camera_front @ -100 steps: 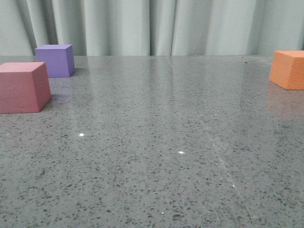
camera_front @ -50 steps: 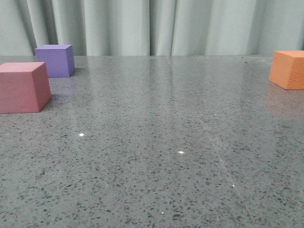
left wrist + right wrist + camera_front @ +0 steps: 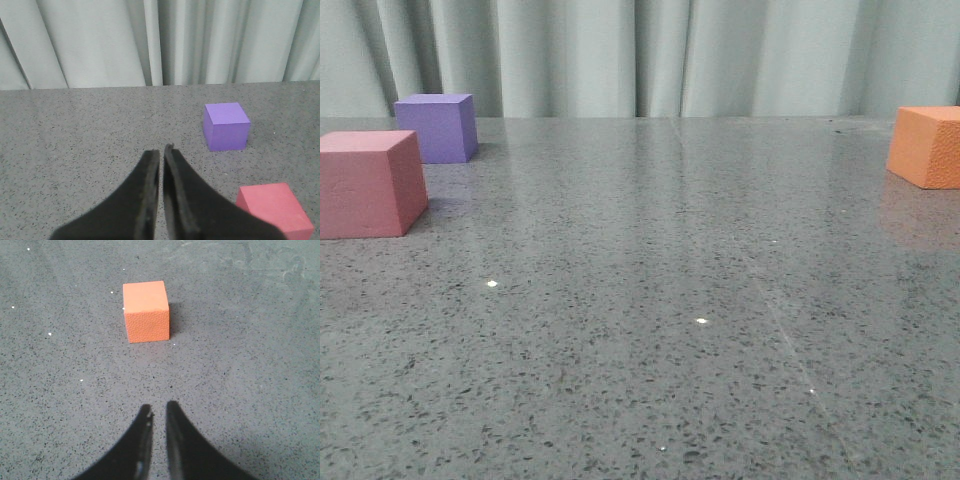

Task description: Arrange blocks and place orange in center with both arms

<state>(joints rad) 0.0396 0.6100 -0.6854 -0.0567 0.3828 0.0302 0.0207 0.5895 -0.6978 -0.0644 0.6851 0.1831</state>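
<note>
— Nothing can be seen to have moved on the desk since the earlier frames; all three blocks are found where they were.

— How are the hands held?

— The left hand is pressed closed on nothing, its fingers nearly touching. The right hand is likewise closed and empty.

— And beyond them?

— The purple cube and pink cube are seen near the left hand, just apart from one another. The orange cube is placed straight ahead of the right hand, at the desk's far right, well apart from the others.

— How should it be taken?

— It is judged light and slightly yielding, with a pebbled, grippy surface; two opposite flat faces should be pinched.
</note>
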